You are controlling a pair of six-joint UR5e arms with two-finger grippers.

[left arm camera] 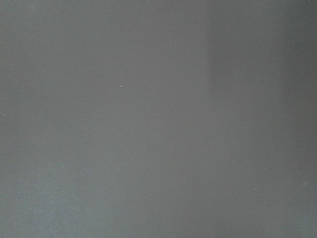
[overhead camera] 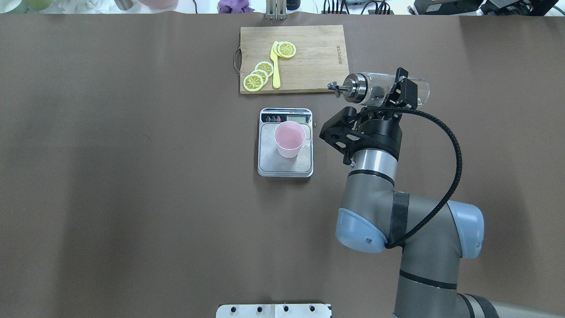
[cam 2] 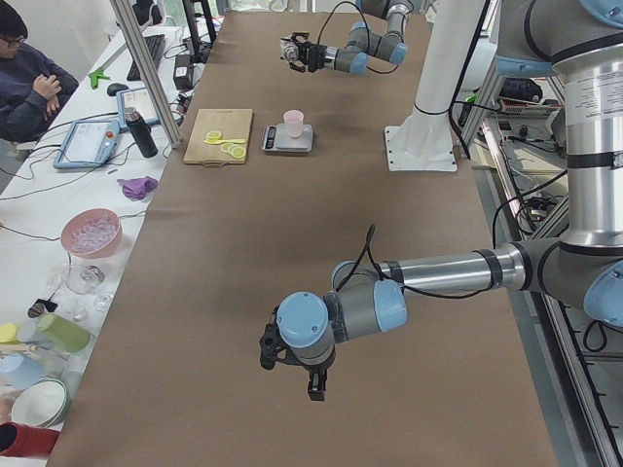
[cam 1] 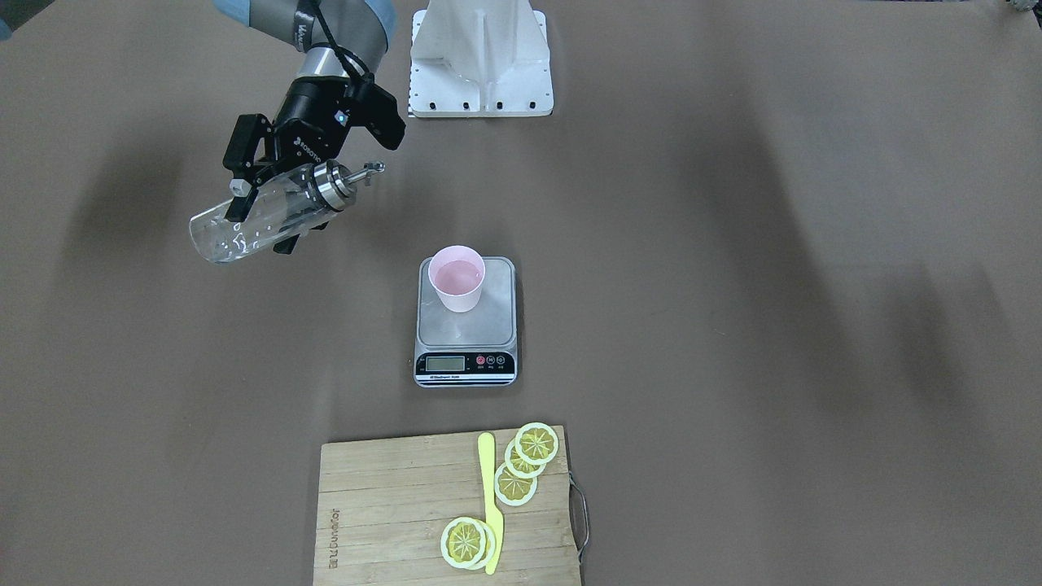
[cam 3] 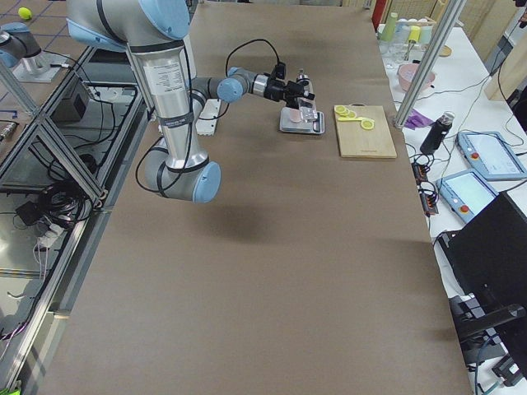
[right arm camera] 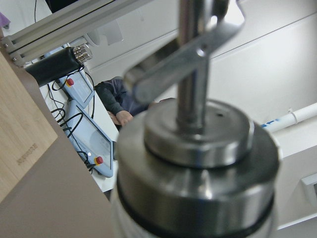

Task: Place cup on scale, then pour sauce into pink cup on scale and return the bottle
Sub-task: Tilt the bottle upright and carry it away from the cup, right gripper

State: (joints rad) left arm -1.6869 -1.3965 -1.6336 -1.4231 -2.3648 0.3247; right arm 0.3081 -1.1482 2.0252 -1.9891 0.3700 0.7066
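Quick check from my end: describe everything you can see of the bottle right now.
The bottle is a slim cylinder of clear glass with a shiny metal cap and a thin spout. It lies almost on its side in the air, held round its middle by the right gripper, touching nothing else. Its spout end is the end nearer the cup on the scale, but well off to one side, not over it. Droplets cling inside the glass.
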